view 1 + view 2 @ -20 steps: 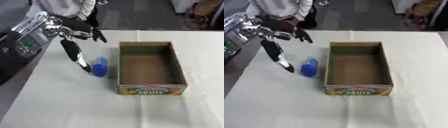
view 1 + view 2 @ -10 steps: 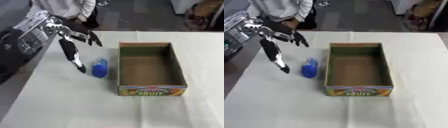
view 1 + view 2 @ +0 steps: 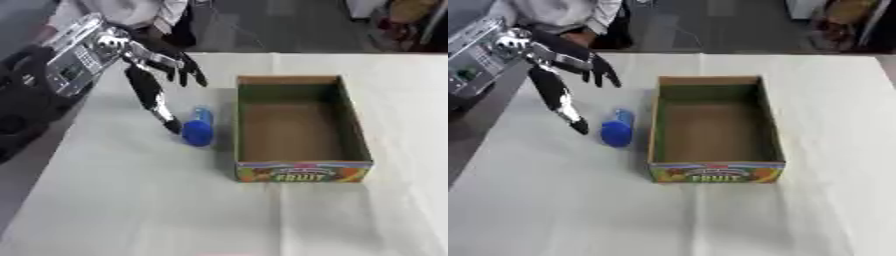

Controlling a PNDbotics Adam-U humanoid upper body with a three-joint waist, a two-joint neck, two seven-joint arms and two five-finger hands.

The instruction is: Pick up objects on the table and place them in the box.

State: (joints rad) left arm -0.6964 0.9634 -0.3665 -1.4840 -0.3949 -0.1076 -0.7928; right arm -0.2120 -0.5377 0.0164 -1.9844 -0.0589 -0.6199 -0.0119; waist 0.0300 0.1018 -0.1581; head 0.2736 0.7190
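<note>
One blue bottle [image 3: 199, 128] lies at the box's [image 3: 299, 170] nine o'clock; left hand [image 3: 156, 75], fingers spread and empty, should next close around it

My left hand [image 3: 149, 75] has slim black fingers, silver knuckles, and a boxy silver-and-black forearm.

White cloth-covered table [image 3: 175, 210] filling near and middle ground, dark grey floor [image 3: 262, 30] beyond far edge, brownish clutter [image 3: 842, 20] at far right corner, white cabinet edge [image 3: 363, 7] far right, even, soft lighting
</note>
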